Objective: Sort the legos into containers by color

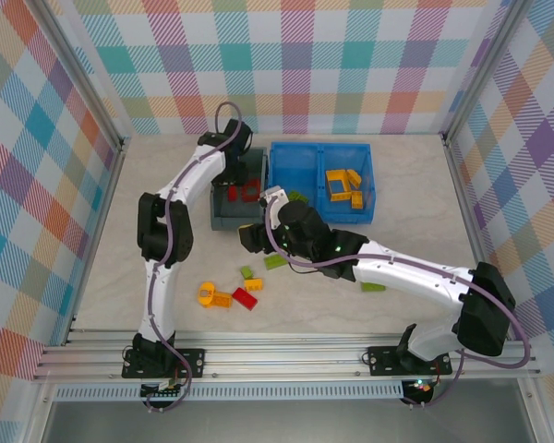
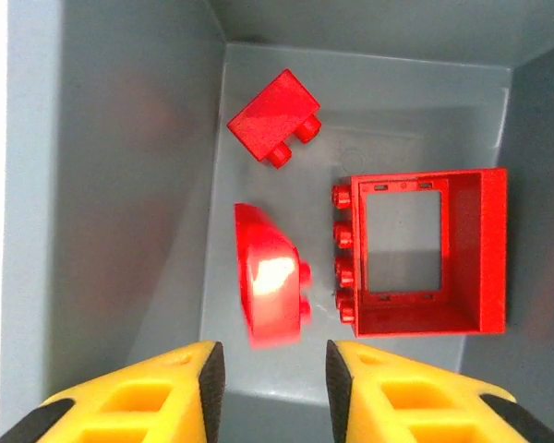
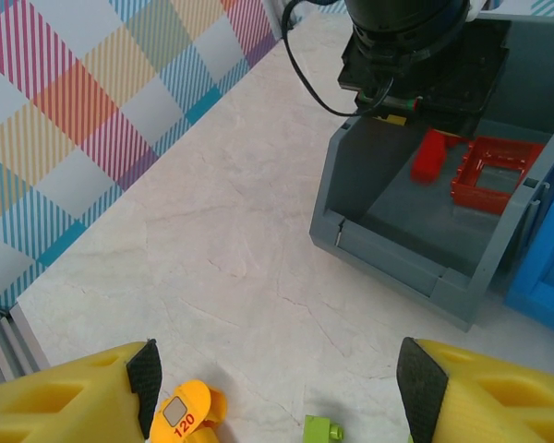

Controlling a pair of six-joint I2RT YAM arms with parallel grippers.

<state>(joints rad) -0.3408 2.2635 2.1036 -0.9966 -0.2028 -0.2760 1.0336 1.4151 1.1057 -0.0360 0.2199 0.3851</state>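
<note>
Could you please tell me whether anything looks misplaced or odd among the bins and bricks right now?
Nothing stands out. The grey bin holds only red bricks, the right compartment of the blue bin only yellow-orange bricks, and the loose bricks on the table simply look unsorted, not spilled or damaged.

Left wrist view: the lower end of the rounded red plastic brick (image 2: pixel 272 286) is appearing blurred, and the bottom edge is cutting off the yellow fingers (image 2: pixel 138 397) of the left gripper (image 2: pixel 273 365). Right wrist view: the bottom edge is cropping the yellow-orange rounded piece (image 3: pixel 186 417) and the lime green brick (image 3: pixel 322 430); the right edge is cropping the bright blue plastic bin (image 3: pixel 547 295). Top view: the right arm (image 1: pixel 406 272) is covering part of a lime green plate (image 1: pixel 373 287), and the left arm (image 1: pixel 229 143) is hiding the far end of the grey plastic bin (image 1: pixel 231 220).
</note>
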